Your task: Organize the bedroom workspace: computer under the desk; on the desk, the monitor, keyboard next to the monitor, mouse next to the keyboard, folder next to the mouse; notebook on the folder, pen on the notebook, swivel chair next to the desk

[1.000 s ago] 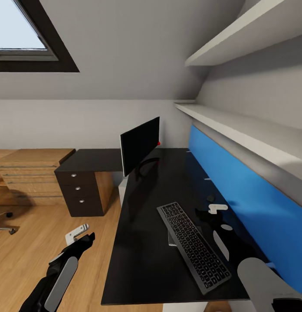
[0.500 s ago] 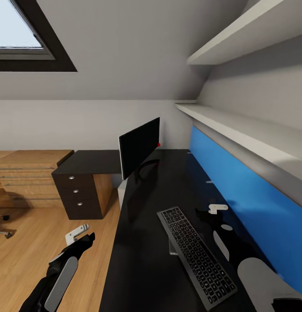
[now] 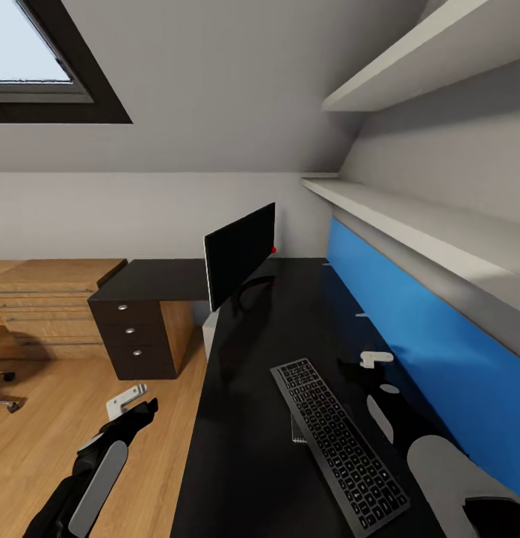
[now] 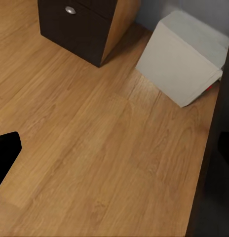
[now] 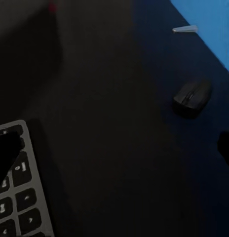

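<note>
Keyboard (image 3: 338, 444) lying on the black desk (image 3: 252, 418), long axis running roughly along the desk's length, toward the near end of the top. Seen again as a corner of grey keys (image 5: 16, 197) in the right wrist view. Small grey shape tucked at the keyboard's edge on the desk's open side, too unclear to name.

Monitor (image 3: 241, 254) upright on the desk, at the far end from the keyboard, screen dark, standing close to the desk's open edge. Mouse (image 5: 192, 97) on the desk too, small and dark, near the blue back panel (image 3: 409, 336) that lines the desk's wall side, well apart from the keyboard.

Computer (image 4: 181, 57), a pale box, resting on the wooden floor (image 4: 95, 148) against the desk's open side, partly tucked under the top; visible in the head view as a white sliver (image 3: 210, 332) below the monitor. Dark drawer unit (image 3: 137, 336) just beyond it, beside the desk's far end, with round silver knobs.

Right gripper (image 3: 357, 370) hovering over the desk between keyboard and blue panel, fingers (image 5: 6, 148) spread wide with nothing between them, bare desktop and mouse ahead. Left gripper (image 3: 137, 407) off the desk's open side, above the floor, fingers (image 4: 6, 158) likewise spread and empty, aimed down toward the floor in front of the computer.

Two pale shelves (image 3: 409, 217) on the wall above the desk's panel side. Skylight (image 3: 36, 67) in the sloping ceiling beyond the desk's far end.
</note>
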Robot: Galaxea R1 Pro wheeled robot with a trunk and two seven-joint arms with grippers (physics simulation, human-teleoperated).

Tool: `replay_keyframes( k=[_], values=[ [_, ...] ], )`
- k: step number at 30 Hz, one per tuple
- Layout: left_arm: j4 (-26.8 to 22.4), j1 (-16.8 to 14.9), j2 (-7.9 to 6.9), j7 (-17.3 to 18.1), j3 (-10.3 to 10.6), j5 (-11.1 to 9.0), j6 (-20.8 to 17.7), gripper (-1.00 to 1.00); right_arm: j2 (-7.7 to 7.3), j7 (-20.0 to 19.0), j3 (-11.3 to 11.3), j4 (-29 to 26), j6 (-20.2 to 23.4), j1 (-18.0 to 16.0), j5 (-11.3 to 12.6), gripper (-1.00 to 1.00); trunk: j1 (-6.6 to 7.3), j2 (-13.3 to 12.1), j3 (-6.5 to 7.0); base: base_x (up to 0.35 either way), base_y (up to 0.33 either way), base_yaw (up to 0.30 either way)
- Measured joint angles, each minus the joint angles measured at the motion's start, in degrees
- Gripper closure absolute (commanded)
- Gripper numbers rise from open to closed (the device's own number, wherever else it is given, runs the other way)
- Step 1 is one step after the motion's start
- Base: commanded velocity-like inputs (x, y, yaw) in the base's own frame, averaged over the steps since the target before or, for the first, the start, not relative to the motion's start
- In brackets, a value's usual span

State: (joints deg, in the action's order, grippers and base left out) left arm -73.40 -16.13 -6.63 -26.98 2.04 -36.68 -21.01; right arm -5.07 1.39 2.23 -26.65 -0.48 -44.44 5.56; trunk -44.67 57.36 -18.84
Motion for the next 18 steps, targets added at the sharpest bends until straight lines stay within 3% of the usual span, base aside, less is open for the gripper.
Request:
replay_keyframes(
  k=[1,2,5,7,9,13,18],
  values=[
    [0.0,0.0,-0.05,0.0,0.0,0.0,0.0,-1.0,-0.02,0.4,0.0,0.8,0.1,-1.3,0.0,-1.0,0.0,0.0,0.0,0.0,0.0,0.0],
    [-0.2,0.0,-0.12,0.0,0.0,0.0,0.0,-1.0,-0.17,2.1,0.0,4.0,0.5,-5.4,0.0,-1.0,0.0,0.0,0.0,0.0,0.0,0.0],
    [-0.9,0.0,-0.18,0.0,0.0,0.0,-0.1,-1.0,-0.59,4.7,0.0,10.0,0.9,-12.5,0.0,-1.0,0.0,0.0,0.0,0.0,0.0,0.0],
    [-2.8,0.0,-0.22,0.0,0.1,0.0,-1.6,-1.0,-0.92,6.6,0.0,14.6,2.1,-19.1,0.0,-1.0,0.01,0.0,0.01,0.0,0.0,0.0],
    [-4.4,0.0,-0.23,0.0,0.1,0.1,-4.2,-1.0,-1.04,7.3,0.0,16.2,4.4,-21.8,0.0,-1.0,0.0,0.0,0.0,0.0,0.0,0.0],
    [-5.8,0.0,-0.25,0.1,0.1,0.1,-7.1,-1.0,-1.09,7.9,-0.1,17.5,6.8,-23.9,0.2,-1.0,0.0,0.0,0.0,0.0,0.0,0.0],
    [-6.3,0.0,-0.25,0.1,0.1,0.1,-8.1,-1.0,-1.14,7.9,-0.1,17.9,5.0,-24.6,0.2,-1.0,0.0,0.0,-0.01,0.0,0.0,0.0]
  ],
)
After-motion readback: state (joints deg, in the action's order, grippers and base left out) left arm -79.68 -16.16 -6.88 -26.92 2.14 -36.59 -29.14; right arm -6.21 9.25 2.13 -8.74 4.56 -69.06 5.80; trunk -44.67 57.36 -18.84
